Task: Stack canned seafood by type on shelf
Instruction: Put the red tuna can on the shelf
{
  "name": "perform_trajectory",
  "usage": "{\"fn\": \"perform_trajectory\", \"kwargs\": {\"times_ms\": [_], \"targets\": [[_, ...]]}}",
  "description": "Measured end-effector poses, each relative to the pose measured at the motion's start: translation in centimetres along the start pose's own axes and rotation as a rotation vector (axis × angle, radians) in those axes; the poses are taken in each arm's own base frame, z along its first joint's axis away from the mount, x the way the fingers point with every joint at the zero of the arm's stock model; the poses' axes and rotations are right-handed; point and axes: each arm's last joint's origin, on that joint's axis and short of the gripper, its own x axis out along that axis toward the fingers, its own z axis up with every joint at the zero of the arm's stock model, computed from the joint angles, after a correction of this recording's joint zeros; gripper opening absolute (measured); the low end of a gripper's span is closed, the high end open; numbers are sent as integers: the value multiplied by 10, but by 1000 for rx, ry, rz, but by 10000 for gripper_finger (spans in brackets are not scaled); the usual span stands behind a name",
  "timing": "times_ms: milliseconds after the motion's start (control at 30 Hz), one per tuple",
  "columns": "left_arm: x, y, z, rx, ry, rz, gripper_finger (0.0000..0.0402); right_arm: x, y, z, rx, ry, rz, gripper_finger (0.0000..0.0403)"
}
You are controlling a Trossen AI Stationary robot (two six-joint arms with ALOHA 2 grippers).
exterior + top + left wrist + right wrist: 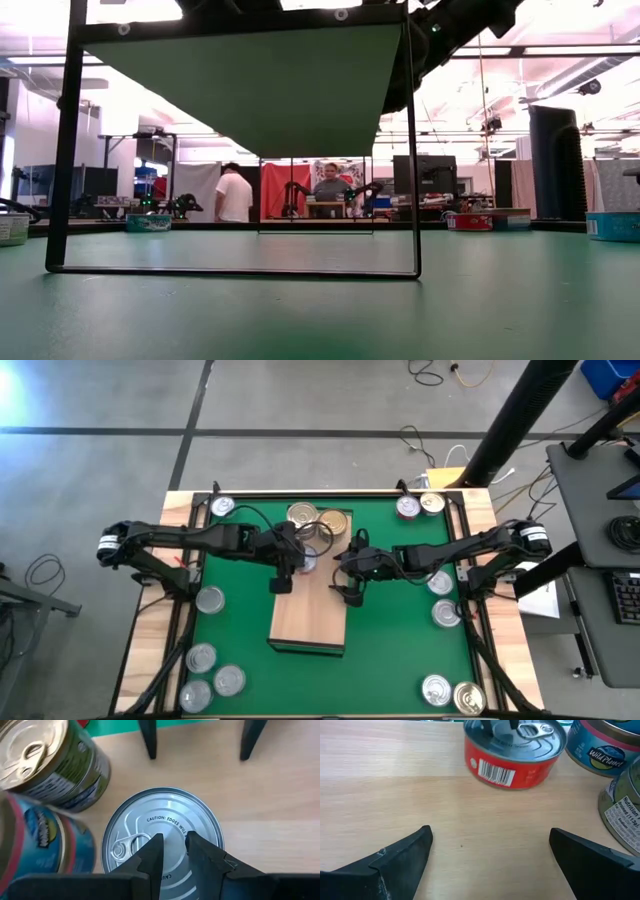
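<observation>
The shelf (pixel 308 622) is a light-wood board in the middle of the green table. At its far end stand several cans: two gold-topped ones (pixel 302 515) (pixel 335 522) and a silver-topped one beside them. A red-labelled, silver-topped can (pixel 512 757) stands upright on the board. My left gripper (pixel 174 836) is right over this can's lid (pixel 162 820), fingers almost together with a narrow gap. My right gripper (pixel 490 845) is open and low over the bare board, pointing at the red can a short way off. My left gripper comes at the red can from above, pointing down. Its near-shut fingertips (pixel 156 845) stand on the middle of the lid, beside the pull tab (pixel 126 847), not around it. The right wrist view shows the dark tips (pixel 501 725) down on the lid. The can stands flat on the board.
A green-labelled can (pixel 55 765) and a blue-labelled can (pixel 47 847) stand close beside the red one. Loose cans lie along the table's left side (pixel 210 599) (pixel 201 657), right side (pixel 446 613) (pixel 436 689) and far corners (pixel 222 507) (pixel 407 507). The board's near half is bare.
</observation>
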Motion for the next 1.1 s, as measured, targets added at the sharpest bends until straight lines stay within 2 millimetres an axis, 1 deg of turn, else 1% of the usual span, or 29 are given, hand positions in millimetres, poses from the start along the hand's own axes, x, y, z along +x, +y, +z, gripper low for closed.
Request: {"fn": "perform_trajectory", "kwargs": {"times_ms": [67, 233, 333, 400, 500, 567, 600, 667, 733, 800, 867, 967, 1100], "targets": [[-4, 2, -1, -1, 1, 24, 76, -7, -1, 3, 1, -7, -2, 395], [-19, 6, -6, 1, 13, 137, 76, -35, -6, 8, 13, -20, -4, 395], [-35, 3, -7, -11, -19, 135, 76, -50, -9, 7, 17, 1, -7, 395], [-47, -3, -10, -33, -28, 84, 76, -58, -10, 6, 32, 22, -8, 395], [-57, -18, -15, -41, -33, -56, 76, -65, -12, 2, 48, 41, -10, 395], [-60, -27, -19, -37, -37, -88, 76, -65, -12, 0, 54, 39, -11, 395], [-61, -30, -21, -34, -34, -67, 76, -65, -12, 0, 56, 37, -11, 395], [-60, -31, -26, -34, -14, 52, 76, -64, -12, 0, 55, 35, -18, 395], [-57, -27, -33, -34, 25, 212, 76, -63, -12, 1, 51, 26, -31, 395], [-56, -20, -39, -40, 63, 309, 76, -63, -12, 1, 46, 26, -35, 395], [-55, -12, -44, -70, 100, 328, 76, -65, -11, 2, 48, 43, -32, 395], [-53, 3, -51, -113, 156, 364, 76, -74, -11, 2, 35, 109, -42, 395], [-45, 21, -52, -100, 158, 385, 76, -84, -15, 4, 36, 132, -95, 395]]}}
